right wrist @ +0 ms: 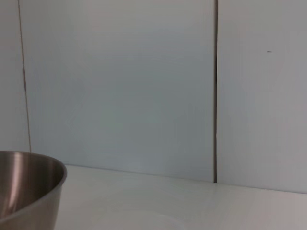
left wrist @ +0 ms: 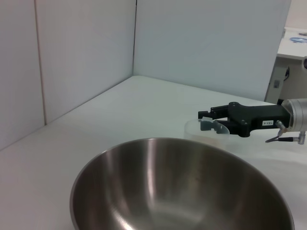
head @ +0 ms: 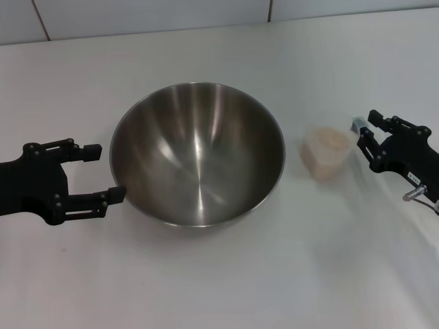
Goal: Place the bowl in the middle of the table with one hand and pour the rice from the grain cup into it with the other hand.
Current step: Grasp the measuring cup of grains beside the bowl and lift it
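Note:
The steel bowl (head: 197,154) stands upright and empty in the middle of the white table (head: 219,274). My left gripper (head: 108,173) is open at the bowl's left side, with its nearer fingertip against the bowl's wall. The clear grain cup (head: 322,163) stands to the right of the bowl, filled with beige rice (head: 328,140). My right gripper (head: 365,130) is closing on the cup's rim. The left wrist view shows the bowl (left wrist: 182,191) close up, and the right gripper (left wrist: 211,120) beyond it at the cup's rim (left wrist: 194,125). The right wrist view shows the bowl's edge (right wrist: 29,191).
A pale panelled wall (head: 206,14) runs along the table's far edge. White tabletop lies in front of the bowl and behind it.

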Controlling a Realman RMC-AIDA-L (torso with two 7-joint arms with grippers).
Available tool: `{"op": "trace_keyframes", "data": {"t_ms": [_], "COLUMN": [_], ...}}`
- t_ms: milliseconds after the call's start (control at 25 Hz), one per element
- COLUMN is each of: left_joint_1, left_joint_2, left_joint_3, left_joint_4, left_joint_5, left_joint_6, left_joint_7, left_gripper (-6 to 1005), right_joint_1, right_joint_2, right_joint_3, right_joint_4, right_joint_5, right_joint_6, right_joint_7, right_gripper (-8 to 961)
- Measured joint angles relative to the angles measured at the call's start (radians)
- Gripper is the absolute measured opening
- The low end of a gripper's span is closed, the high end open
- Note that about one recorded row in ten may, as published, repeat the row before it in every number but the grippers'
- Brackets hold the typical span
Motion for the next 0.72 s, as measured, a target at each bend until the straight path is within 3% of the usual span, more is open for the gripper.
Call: {"op": "trace_keyframes", "data": {"t_ms": [200,240,720], "left_joint_1": [0.0,0.0,0.0], "left_joint_2": [0.0,0.0,0.0], "left_joint_3": [0.0,0.0,0.0], "left_joint_4": [0.0,0.0,0.01], "left_joint_5": [0.0,0.001,0.006], "left_joint_6": [0.0,0.001,0.002], "left_joint_7": [0.0,0.0,0.001], "left_gripper": [815,815,816], "right_joint_1": [0.0,0.0,-0.008], "right_joint_2": [0.0,0.0,0.0], "right_joint_3": [0.0,0.0,0.07], "right_joint_4": [0.014,0.015,0.015], "right_joint_5": [0.0,0.0,0.0], "right_joint_6": [0.001,0.002,-0.064], "right_joint_7": [-0.033,-0.035,-0.07], "right_gripper": [327,110,13]}}
